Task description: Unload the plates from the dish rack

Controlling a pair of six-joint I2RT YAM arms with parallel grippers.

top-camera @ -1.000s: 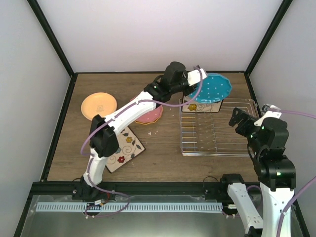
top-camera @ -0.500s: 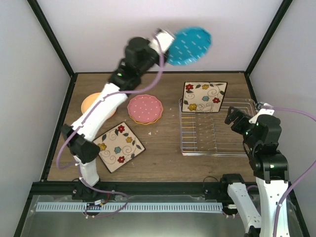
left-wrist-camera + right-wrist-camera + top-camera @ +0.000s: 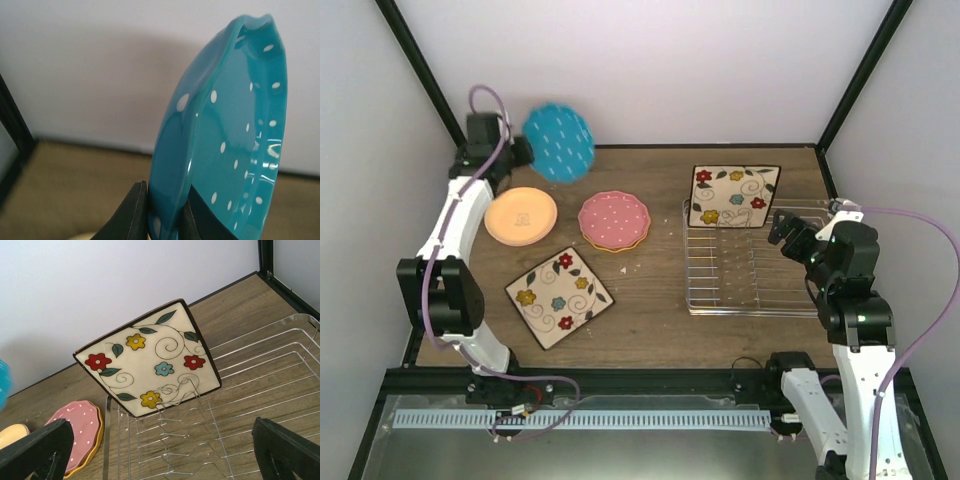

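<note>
The teal plate (image 3: 558,143) is out of the dish rack (image 3: 760,285) since a second ago. I have it airborne at the far-left corner, left gripper (image 3: 518,152) clamped on its rim. One square plate (image 3: 734,196) is left racked; the right gripper (image 3: 790,232) is spread open at the rack's right side.

No legible text, label, brand, number or sign anywhere.
</note>
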